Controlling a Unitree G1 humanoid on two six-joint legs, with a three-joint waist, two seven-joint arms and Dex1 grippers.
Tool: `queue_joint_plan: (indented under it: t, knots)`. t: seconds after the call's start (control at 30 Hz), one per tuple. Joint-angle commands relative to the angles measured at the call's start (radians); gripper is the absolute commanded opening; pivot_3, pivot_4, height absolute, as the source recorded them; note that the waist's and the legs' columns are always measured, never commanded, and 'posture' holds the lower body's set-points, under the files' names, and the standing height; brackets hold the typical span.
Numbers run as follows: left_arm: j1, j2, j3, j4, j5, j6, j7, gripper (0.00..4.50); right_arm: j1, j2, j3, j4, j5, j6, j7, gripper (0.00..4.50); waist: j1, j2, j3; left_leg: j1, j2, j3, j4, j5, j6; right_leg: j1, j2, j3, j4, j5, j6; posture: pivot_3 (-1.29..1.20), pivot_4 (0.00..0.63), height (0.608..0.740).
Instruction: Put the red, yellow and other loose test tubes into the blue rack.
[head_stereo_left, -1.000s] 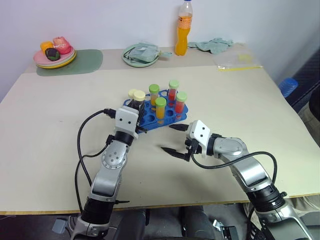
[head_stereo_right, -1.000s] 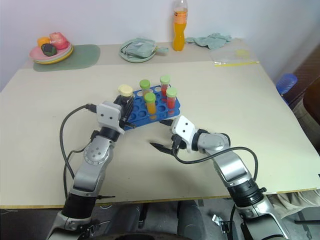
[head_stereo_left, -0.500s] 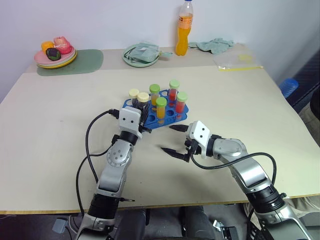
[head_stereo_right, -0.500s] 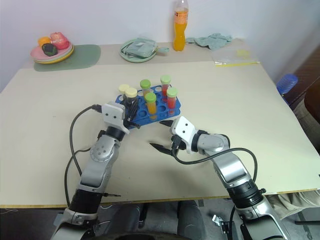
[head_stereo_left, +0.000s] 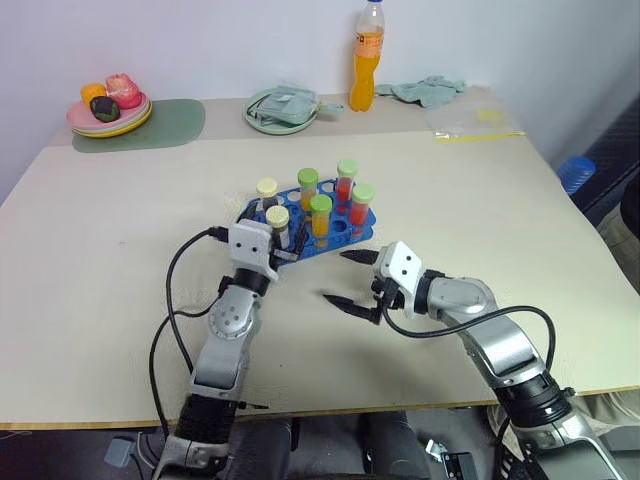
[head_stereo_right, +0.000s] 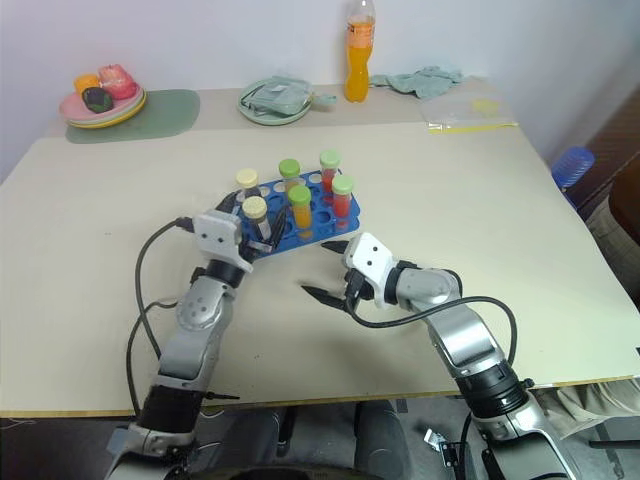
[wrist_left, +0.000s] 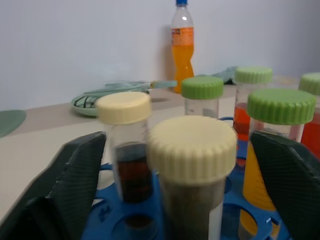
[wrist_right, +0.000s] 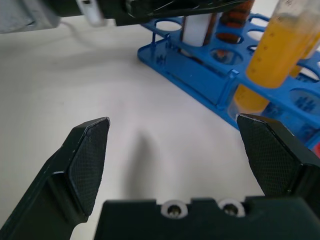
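A cream-capped tube (wrist_left: 192, 165) stands in the blue rack (head_stereo_left: 345, 231) between the left fingers (wrist_left: 75, 170), spread wide, gripping nothing.

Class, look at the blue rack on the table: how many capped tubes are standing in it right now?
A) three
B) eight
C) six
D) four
C: the blue rack holds six upright tubes, two with cream caps on its left side and four with green caps towards the right.
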Motion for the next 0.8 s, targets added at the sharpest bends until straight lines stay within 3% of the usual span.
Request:
queue_joint_plan:
  t: [0.03,0.2,0.3,0.4,0.8]
  knots:
    - [0.082,0.087,0.084,-0.178,-0.114,0.060,-0.091,4.46,0.016,-0.042,-0.135,-0.069,0.099,0.036,0.018,4.50,-0.002,0.000,0.000,0.000,0.000,0.000,0.000,0.000,0.000,0.000,0.000,0.000,0.000,0.000,0.000,0.00,0.150,0.740]
    - [0.179,0.210,0.197,-0.312,-0.255,0.181,-0.172,4.46,0.046,-0.115,-0.249,-0.054,0.145,0.053,0.034,4.50,0.001,0.000,0.000,0.000,0.001,0.000,0.000,0.000,0.000,0.001,0.000,0.000,0.000,0.000,0.000,0.00,0.150,0.740]
    - [0.313,0.388,0.407,-0.317,-0.350,0.268,-0.297,4.46,0.081,-0.193,-0.350,0.023,0.115,0.026,0.019,4.50,-0.001,0.001,0.000,0.000,0.002,0.000,0.000,-0.001,0.001,0.001,0.000,0.000,-0.001,0.000,0.000,0.00,0.150,0.740]
    - [0.409,0.475,0.517,-0.296,-0.397,0.297,-0.364,4.46,0.095,-0.248,-0.413,0.120,0.101,-0.020,0.024,4.50,-0.003,0.002,0.000,0.001,0.002,0.001,-0.001,-0.001,0.002,0.000,0.000,0.000,-0.001,-0.001,-0.001,0.00,0.150,0.740]
    - [0.508,0.468,0.578,-0.331,-0.378,0.342,-0.339,4.46,0.032,-0.257,-0.377,0.349,0.040,-0.178,0.068,4.50,-0.001,0.002,0.000,0.003,0.004,0.001,-0.001,-0.002,0.003,0.004,0.000,0.000,-0.003,-0.001,-0.001,0.00,0.150,0.740]
